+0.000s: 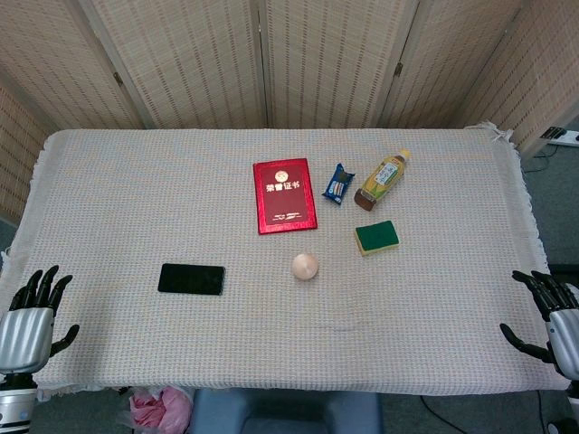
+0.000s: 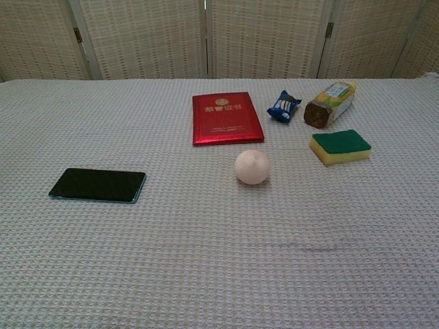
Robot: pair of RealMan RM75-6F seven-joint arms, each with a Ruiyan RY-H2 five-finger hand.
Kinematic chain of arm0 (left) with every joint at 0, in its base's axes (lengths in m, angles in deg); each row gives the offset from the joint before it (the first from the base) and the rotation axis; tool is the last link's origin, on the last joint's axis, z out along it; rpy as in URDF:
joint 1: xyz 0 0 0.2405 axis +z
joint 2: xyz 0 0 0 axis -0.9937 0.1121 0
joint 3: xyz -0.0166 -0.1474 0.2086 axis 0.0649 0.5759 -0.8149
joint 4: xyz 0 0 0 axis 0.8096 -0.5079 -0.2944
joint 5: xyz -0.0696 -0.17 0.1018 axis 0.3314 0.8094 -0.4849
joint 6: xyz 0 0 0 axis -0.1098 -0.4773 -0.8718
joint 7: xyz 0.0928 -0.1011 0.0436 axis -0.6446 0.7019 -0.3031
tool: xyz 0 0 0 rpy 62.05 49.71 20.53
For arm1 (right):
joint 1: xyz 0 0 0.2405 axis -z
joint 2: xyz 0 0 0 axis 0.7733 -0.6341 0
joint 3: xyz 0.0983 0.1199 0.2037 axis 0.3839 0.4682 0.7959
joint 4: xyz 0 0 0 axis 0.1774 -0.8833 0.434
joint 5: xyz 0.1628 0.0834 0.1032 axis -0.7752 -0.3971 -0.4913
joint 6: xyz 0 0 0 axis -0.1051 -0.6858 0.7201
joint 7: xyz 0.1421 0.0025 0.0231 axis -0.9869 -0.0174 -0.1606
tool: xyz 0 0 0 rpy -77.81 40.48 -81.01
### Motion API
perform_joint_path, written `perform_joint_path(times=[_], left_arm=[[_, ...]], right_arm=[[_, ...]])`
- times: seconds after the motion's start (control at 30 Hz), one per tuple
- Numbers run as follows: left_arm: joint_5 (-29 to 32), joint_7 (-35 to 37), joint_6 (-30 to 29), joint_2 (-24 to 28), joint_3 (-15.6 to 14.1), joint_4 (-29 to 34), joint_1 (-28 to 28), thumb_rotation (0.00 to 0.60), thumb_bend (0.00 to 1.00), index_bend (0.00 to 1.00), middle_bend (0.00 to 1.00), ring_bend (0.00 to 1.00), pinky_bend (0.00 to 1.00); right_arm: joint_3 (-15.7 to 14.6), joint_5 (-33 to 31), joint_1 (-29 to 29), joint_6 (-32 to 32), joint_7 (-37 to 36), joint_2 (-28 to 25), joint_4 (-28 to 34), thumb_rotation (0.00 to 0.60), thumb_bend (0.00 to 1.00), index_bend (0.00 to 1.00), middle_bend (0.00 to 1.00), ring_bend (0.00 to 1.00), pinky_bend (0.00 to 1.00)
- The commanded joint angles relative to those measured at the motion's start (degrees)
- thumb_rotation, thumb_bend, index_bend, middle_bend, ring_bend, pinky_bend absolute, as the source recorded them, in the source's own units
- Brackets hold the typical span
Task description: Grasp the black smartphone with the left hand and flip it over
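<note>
Your left hand (image 1: 32, 316), a silver-backed shell with black fingers, sits at the front left corner of the cloth-covered table (image 1: 271, 353), fingers apart and pointing up, thumb out to the side, holding nothing. Your right hand (image 1: 552, 316), the same silver and black make, sits at the front right corner, fingers likewise spread and empty. Only the head view shows them.

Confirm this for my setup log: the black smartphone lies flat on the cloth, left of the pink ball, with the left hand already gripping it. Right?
Not quite. The black smartphone does lie flat on the cloth, left of the pink ball, but the left hand is not gripping it. The head view shows that hand at the table's near left edge, fingers apart, holding nothing and well clear of the phone.
</note>
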Motion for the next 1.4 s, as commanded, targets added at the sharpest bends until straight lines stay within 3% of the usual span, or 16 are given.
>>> perform_joint_path(times=[0.03,0.33,0.7,0.97,1.17,1.4], left_arm=[[0.0,0.0,0.4,-0.1,0.3,0.1,0.0,0.600,0.25,0.18,0.09,0.07,0.22],[-2.1,0.4,3.6,0.3,1.8,0.9,-2.2,0.600,0.25,0.19,0.12,0.07,0.22],[-2.7,-1.9,17.3,-1.7,4.5,1.0,-11.7,0.600,0.22,0.23,0.20,0.10,0.22],[5.2,-10.1,27.6,-7.8,6.3,-0.2,-18.4,0.600,0.22,0.26,0.21,0.10,0.22],[12.5,-16.4,31.2,-12.6,7.5,-2.2,-22.0,0.600,0.22,0.24,0.21,0.10,0.22],[19.5,-20.9,31.2,-17.8,8.3,-4.9,-24.8,0.600,0.22,0.24,0.22,0.11,0.22]], right_arm=[[0.0,-0.1,-0.1,0.2,-0.1,0.1,-0.1,0.600,0.18,0.14,0.21,0.11,0.13],[0.1,-0.1,-0.1,-0.1,-0.8,-0.1,-0.5,0.600,0.18,0.14,0.21,0.11,0.13],[0.1,0.2,-0.2,-0.4,-1.0,-0.5,-0.5,0.600,0.18,0.14,0.21,0.11,0.13],[0.0,0.0,-0.3,-0.1,-1.4,-0.4,-0.7,0.600,0.18,0.14,0.21,0.11,0.13],[0.1,-0.2,-0.3,0.1,-1.7,-0.4,-1.0,0.600,0.18,0.14,0.21,0.11,0.13],[0.1,-0.4,-0.4,0.4,-2.1,-0.5,-1.2,0.600,0.18,0.14,0.21,0.11,0.13]])
